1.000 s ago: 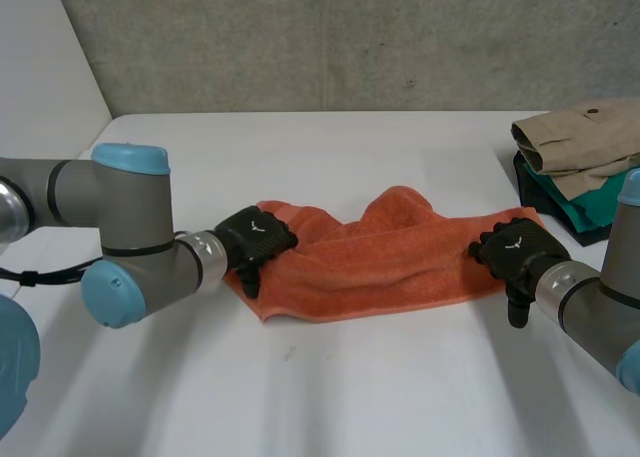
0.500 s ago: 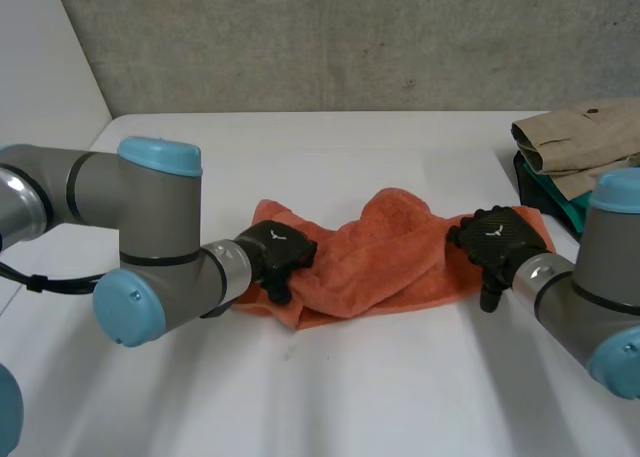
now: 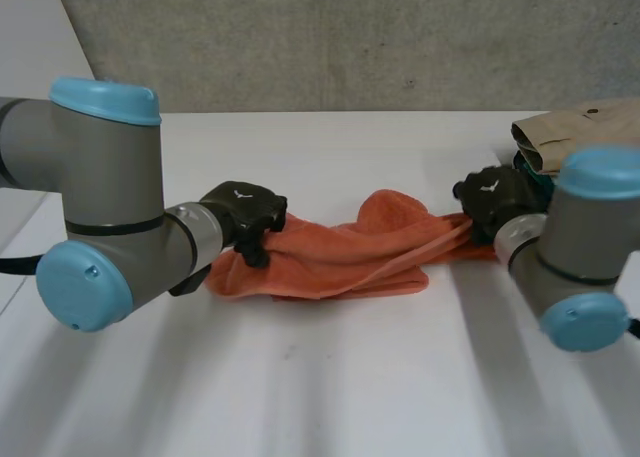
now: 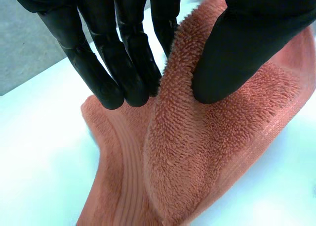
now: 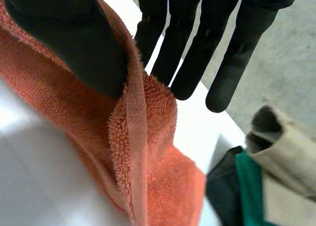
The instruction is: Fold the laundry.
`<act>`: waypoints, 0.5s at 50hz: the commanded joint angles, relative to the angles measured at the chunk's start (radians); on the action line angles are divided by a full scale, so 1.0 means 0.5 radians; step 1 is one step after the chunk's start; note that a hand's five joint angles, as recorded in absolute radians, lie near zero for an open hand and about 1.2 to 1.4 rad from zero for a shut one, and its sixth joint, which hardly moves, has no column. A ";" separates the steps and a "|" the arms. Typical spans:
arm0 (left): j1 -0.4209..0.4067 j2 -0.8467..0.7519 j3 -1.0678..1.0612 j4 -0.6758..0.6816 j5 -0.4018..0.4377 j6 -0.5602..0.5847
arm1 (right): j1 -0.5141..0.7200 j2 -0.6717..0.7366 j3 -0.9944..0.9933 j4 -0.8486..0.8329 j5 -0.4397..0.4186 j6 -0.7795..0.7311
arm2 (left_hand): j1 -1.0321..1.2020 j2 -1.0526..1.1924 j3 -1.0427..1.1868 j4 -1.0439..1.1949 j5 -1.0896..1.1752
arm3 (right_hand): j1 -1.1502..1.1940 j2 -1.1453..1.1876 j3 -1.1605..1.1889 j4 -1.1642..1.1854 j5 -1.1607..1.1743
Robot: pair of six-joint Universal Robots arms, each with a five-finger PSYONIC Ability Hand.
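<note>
Left hand (image 3: 243, 213) pinching the left end of the fuzzy orange terry towel (image 3: 335, 262) between thumb and fingers – towel's bunched across the middle of the white table (image 3: 330, 377) – right hand (image 3: 492, 201) pinching its right end, folded clothes pile (image 3: 585, 139) far right

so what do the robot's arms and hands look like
The left arm and right arm are thick grey cylinders with rounded light-blue caps at the joints. The left hand and right hand are matte black, each with a small white mark on its back.
</note>
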 commanded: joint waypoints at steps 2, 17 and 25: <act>-0.003 -0.075 0.019 -0.365 -0.156 0.197 | -0.094 -0.189 -0.124 1.030 -0.264 -0.577 | 0.526 0.409 0.425 0.410 0.490 | 0.604 0.461 0.434 0.407 0.482; 0.043 -0.403 1.031 0.133 -0.227 0.342 | 0.004 0.167 -0.897 0.383 -0.016 -0.361 | 0.526 0.409 0.425 0.410 0.490 | 0.604 0.461 0.434 0.407 0.482; 0.067 -0.207 1.430 0.901 -0.377 0.363 | 0.038 0.010 -1.124 -0.802 0.218 0.127 | 0.526 0.409 0.425 0.410 0.490 | 0.604 0.461 0.434 0.407 0.482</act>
